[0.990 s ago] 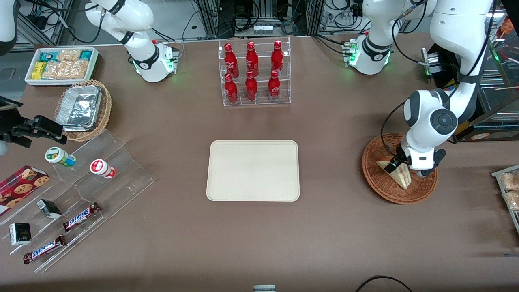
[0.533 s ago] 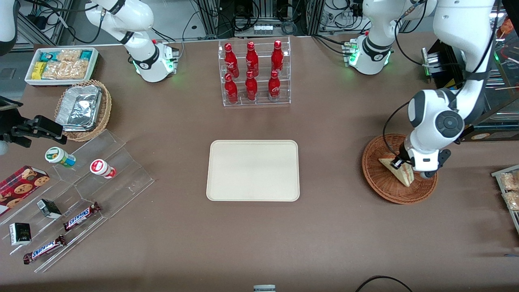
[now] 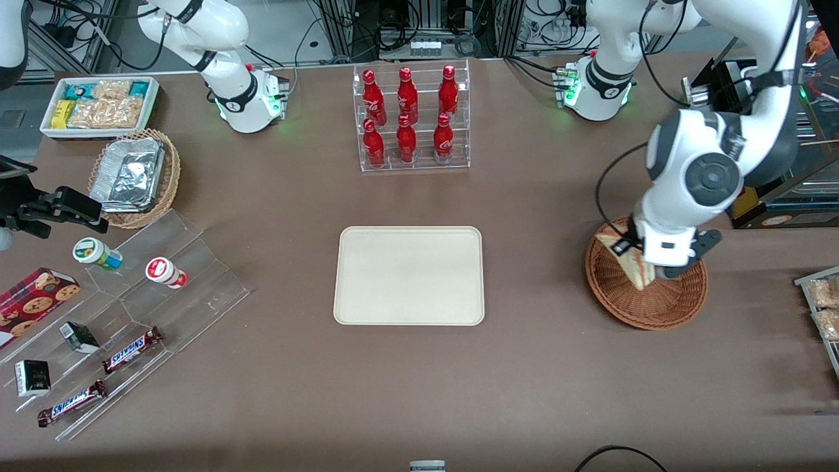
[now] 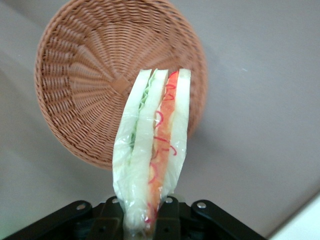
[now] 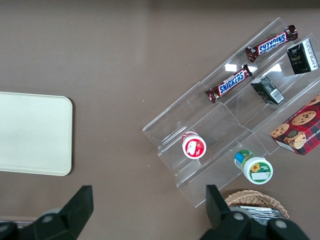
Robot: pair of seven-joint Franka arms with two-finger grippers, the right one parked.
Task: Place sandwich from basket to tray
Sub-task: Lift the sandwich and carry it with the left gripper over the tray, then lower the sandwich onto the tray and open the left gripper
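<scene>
My left gripper (image 3: 630, 254) is shut on the sandwich (image 3: 630, 263), a plastic-wrapped wedge of white bread with red-orange and green filling, and holds it lifted above the reddish-brown wicker basket (image 3: 655, 307). In the left wrist view the sandwich (image 4: 155, 150) hangs from the gripper (image 4: 144, 220) with the empty basket (image 4: 85, 85) below it. The cream tray (image 3: 409, 275) lies flat at the table's middle, toward the parked arm's end from the basket, with nothing on it; one end of it also shows in the right wrist view (image 5: 32, 132).
A clear rack of red bottles (image 3: 411, 118) stands farther from the camera than the tray. A tan basket with foil containers (image 3: 134, 177), a white bin of snacks (image 3: 101, 105) and a clear stepped stand with snack items (image 3: 118, 314) lie toward the parked arm's end.
The gripper has risen with the sandwich, lifting it out of the basket and slightly toward the tray.
</scene>
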